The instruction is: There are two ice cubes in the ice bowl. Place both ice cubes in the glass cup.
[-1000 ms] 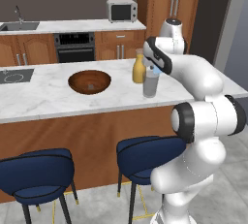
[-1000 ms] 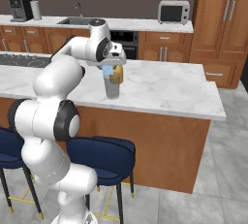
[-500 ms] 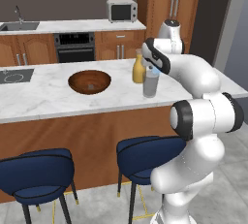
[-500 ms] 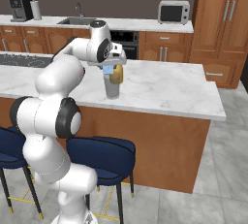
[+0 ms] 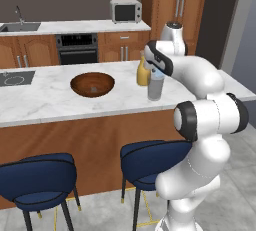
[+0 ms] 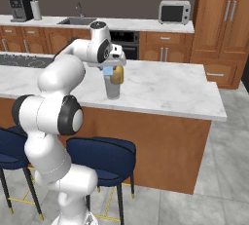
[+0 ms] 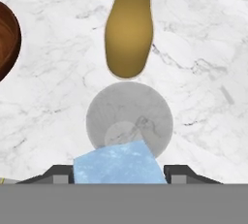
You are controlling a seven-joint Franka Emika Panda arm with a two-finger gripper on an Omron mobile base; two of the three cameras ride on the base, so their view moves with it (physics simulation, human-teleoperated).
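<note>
Gripper point(image 7: 118, 177) clamped on ice cube point(image 7: 117, 164), flat face up, long axis spanning the fingers, directly above the upright glass cup point(image 7: 129, 120).

Arm bent forward over counter, gripper point(image 7: 118, 175) pointing down, jaws seemingly clamped on ice cube point(image 7: 118, 166) (tips barely visible).

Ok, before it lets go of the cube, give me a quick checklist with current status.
1. Ice cube between the gripper fingertips: ok.
2. Gripper above the cup: ok, cup mouth lies just ahead of the cube in the hand view.
3. Cube fully centred over the mouth: cannot tell.
4. Cup upright on the counter: ok.
5. Bottle clear of the cup: ok, beside it, apart.
6. Second cube in the bowl: cannot tell.
</note>
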